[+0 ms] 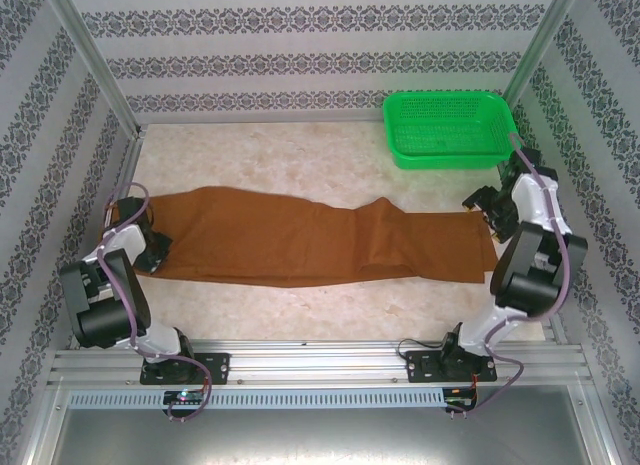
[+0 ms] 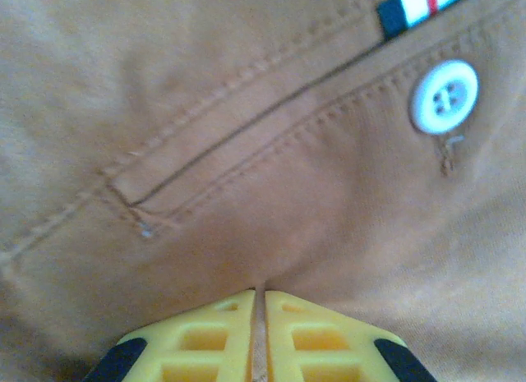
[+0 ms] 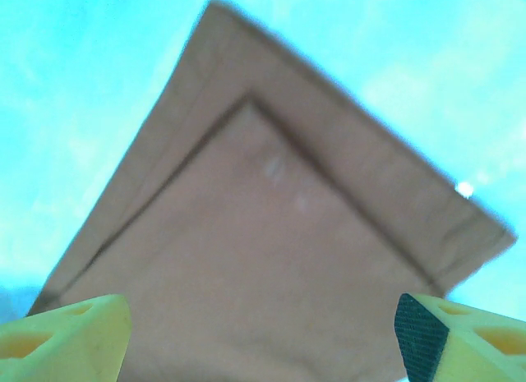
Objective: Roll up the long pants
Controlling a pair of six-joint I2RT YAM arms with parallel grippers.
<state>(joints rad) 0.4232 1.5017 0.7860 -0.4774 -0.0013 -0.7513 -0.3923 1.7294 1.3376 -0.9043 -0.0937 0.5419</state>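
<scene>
No roll yet: pants [image 1: 320,235] lie flat on the table [image 1: 300,160]; your left gripper [image 2: 256,296] pinches the waist, right gripper [image 3: 263,316] spread over hem

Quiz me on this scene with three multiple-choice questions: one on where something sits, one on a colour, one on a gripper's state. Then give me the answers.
1. Where does the green basket stand on the table?
A. far right corner
B. near left corner
C. on top of the trousers

2. What colour is the button on the long pants?
A. black
B. white
C. red

3. How is the right gripper?
A. shut and empty
B. shut on the basket
C. open over the pants' hem

Answers:
1 A: the top view shows it in the far right corner, apart from the pants.
2 B: the left wrist view shows a white button beside the pocket.
3 C: in its wrist view the fingers stand wide apart with the hem between them.
</scene>
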